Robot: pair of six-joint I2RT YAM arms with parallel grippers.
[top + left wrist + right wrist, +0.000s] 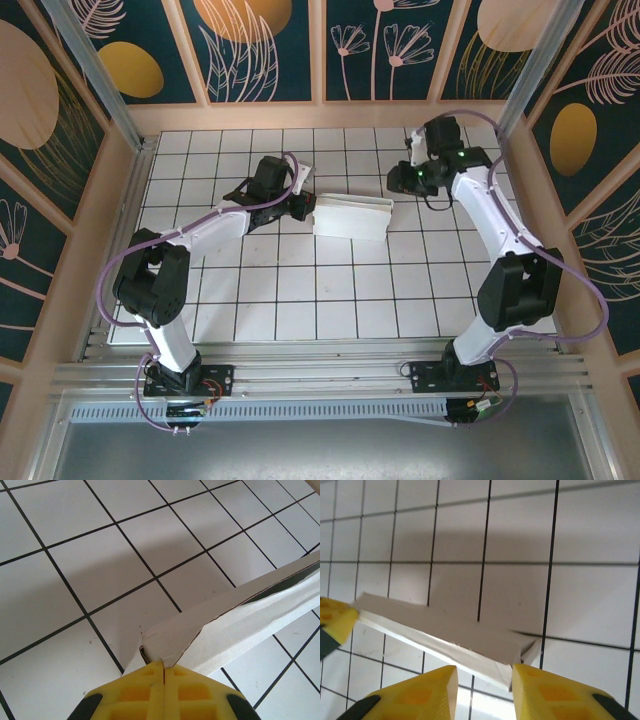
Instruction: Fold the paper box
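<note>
Top view had the paper box [352, 217] mid-desk [300, 295], between both arms. Left wrist cam added the grip: left pincer [164, 666] was clamped fully closed on the box's corner flap. Right wrist cam: right pincer [485, 677] was partly open, box end at its fingertips, not gripped.

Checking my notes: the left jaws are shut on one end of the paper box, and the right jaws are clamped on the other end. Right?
Not the right: its wrist view shows the right gripper with jaws apart, unclamped, at the other end of the paper box. The rest holds.
</note>
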